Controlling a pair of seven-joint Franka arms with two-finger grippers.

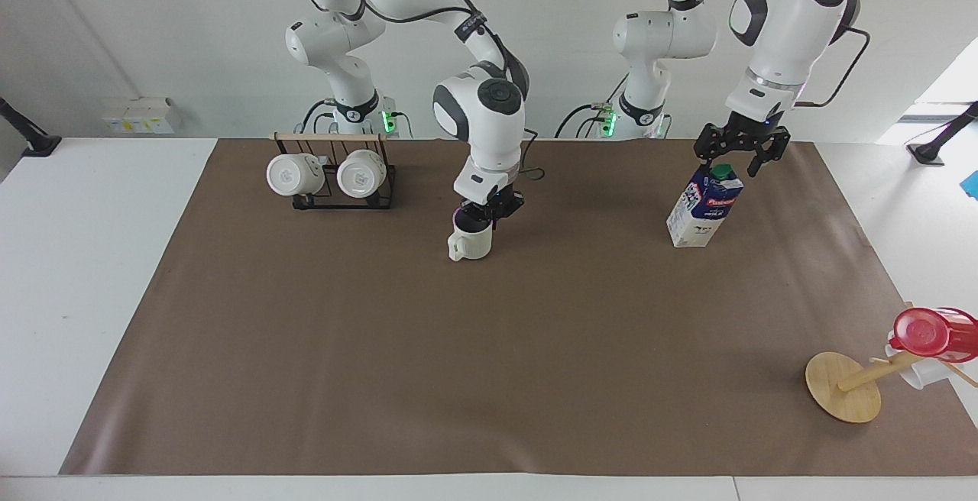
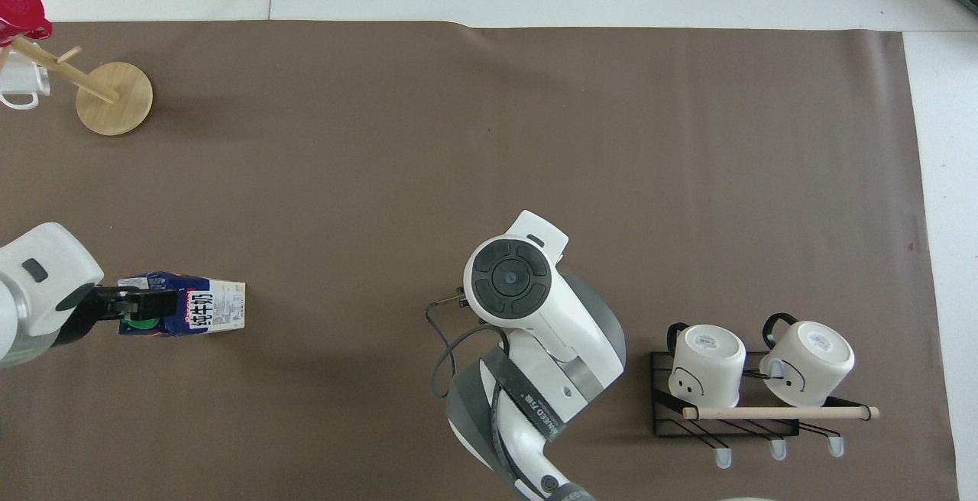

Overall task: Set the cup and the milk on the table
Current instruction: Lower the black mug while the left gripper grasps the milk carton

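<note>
The cup (image 1: 471, 241), cream-white with a dark inside, stands on the brown mat (image 1: 489, 363) of the white table (image 1: 92, 272), near the robots' edge. My right gripper (image 1: 483, 214) is at its rim, shut on it. The right arm hides the cup in the overhead view. The milk (image 1: 704, 207) is a blue-and-white carton with a green cap. It stands on the mat toward the left arm's end and also shows in the overhead view (image 2: 206, 310). My left gripper (image 1: 732, 159) is open just over the carton's cap, and shows in the overhead view (image 2: 141, 306).
A black wire rack (image 1: 336, 199) with two white mugs (image 1: 327, 174) stands toward the right arm's end. A wooden mug tree (image 1: 843, 388) with a red cup (image 1: 931, 333) and a white mug stands far from the robots at the left arm's end.
</note>
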